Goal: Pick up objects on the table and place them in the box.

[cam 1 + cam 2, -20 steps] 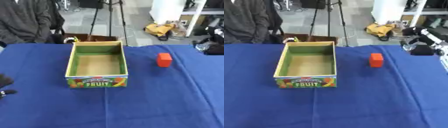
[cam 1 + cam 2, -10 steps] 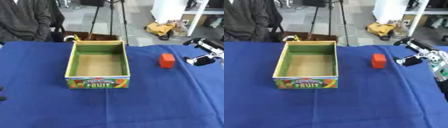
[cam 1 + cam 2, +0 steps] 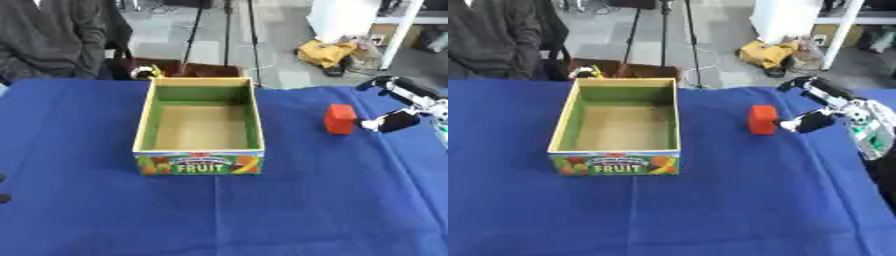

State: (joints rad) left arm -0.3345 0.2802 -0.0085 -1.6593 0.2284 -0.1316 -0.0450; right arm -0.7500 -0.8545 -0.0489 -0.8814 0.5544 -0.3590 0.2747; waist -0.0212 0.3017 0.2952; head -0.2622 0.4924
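A red block (image 3: 762, 119) stands upright on the blue table, to the right of the cardboard fruit box (image 3: 563, 131), whose inside holds nothing. My right hand (image 3: 826, 108) comes in from the right at block height, open, with fingers spread above and the thumb low, its tips just right of the block and not closed on it. Of my left hand only dark fingertips (image 3: 3, 188) show at the left edge.
The blue cloth (image 3: 710, 200) covers the whole table. Beyond the far edge are a seated person, a tripod, a yellow bag (image 3: 768, 52) on the floor and white furniture.
My right hand has come in from the right and moved left to the red block. The left hand has slid almost out at the left edge. The block and box stay put.
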